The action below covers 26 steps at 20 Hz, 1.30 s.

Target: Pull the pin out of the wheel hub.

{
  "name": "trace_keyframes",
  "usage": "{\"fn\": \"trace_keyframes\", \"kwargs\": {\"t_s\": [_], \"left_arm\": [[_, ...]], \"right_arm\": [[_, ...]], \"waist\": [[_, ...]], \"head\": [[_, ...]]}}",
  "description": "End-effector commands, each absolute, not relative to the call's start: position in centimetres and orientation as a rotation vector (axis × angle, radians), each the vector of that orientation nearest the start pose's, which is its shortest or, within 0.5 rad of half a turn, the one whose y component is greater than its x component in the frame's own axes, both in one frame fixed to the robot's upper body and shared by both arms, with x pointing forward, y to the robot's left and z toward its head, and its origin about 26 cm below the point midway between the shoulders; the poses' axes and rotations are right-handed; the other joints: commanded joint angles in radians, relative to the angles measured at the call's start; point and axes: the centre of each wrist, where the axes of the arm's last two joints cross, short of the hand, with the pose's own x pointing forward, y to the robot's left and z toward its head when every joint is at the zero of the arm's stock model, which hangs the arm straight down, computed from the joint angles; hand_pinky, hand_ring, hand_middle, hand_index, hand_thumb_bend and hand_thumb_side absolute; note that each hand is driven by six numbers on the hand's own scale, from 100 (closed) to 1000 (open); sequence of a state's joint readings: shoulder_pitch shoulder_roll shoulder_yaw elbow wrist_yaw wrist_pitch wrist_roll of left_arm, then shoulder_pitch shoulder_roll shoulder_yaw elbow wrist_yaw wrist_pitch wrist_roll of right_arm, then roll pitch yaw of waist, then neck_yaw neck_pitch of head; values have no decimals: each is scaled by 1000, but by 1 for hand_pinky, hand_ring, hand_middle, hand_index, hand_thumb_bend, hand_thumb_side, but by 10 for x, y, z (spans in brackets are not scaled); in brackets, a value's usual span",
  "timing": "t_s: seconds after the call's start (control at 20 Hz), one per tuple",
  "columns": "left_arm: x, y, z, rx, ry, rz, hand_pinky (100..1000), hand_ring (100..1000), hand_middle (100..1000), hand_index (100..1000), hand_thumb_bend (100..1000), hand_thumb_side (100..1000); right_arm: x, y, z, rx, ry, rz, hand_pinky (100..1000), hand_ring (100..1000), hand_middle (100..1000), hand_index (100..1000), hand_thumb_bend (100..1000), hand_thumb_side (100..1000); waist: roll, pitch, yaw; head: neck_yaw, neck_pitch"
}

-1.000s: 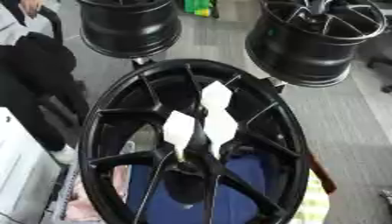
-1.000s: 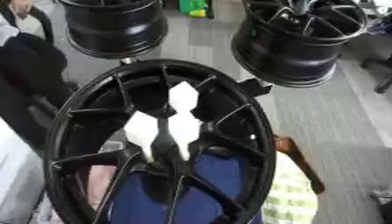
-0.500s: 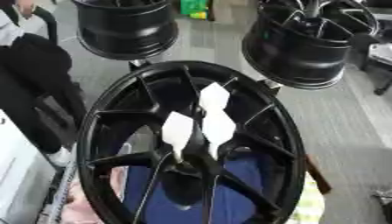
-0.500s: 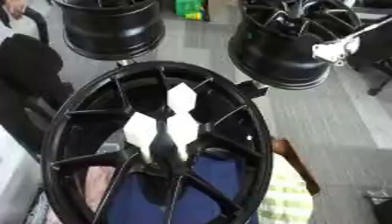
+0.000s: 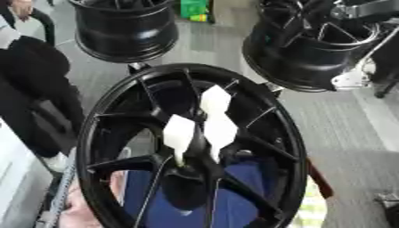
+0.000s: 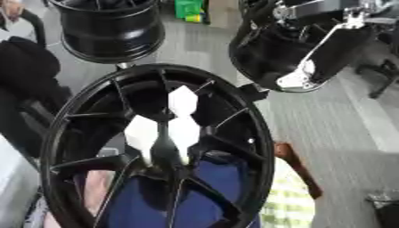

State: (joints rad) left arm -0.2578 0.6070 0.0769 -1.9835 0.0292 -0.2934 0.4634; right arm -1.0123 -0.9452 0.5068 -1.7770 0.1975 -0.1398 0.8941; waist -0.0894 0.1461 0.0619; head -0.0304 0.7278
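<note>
1. My right hand [image 6: 299, 78] enters from the upper right corner. Only a pale end piece on a black and silver arm shows, in front of the far right rim [image 5: 311, 49]. I cannot tell how its fingers stand. It is well apart from the hub and touches nothing I can see.
2. My left hand shows in neither view.
3. The hub [image 5: 101, 133] stands in the foreground, tilted, with its spokes facing me.
4. Three white pins [image 5: 178, 133] stand clustered at the hub's centre, two side by side and one above them. All are seated in the hub.
5. Blue cloth [image 5: 249, 178] shows through the lower spokes.
6. A second black rim [image 5: 124, 26] stands at the upper left.
</note>
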Motion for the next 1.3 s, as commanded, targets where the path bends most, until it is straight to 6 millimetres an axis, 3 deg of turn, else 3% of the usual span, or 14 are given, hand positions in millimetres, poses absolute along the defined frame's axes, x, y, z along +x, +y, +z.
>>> {"fn": "trace_keyframes", "kwargs": {"t_s": [0.05, 0.65, 1.3], "left_arm": [[290, 321, 238, -718, 3503, 146, 758, 811, 732, 842, 237, 539], [290, 320, 237, -706, 3516, 145, 756, 811, 731, 841, 228, 551], [290, 320, 235, -707, 3526, 153, 753, 811, 730, 840, 218, 565]], "right_arm": [[347, -211, 356, 628, 1802, -2960, 887, 861, 818, 900, 301, 471], [352, -180, 342, 609, 1715, -2973, 877, 855, 813, 915, 380, 434], [343, -152, 329, 531, 1673, -2979, 871, 855, 820, 913, 378, 444]], "waist": [[4, -17, -1], [0, -9, 5], [-6, 9, 6]], "head": [[-5, -7], [1, -14], [22, -31]]}}
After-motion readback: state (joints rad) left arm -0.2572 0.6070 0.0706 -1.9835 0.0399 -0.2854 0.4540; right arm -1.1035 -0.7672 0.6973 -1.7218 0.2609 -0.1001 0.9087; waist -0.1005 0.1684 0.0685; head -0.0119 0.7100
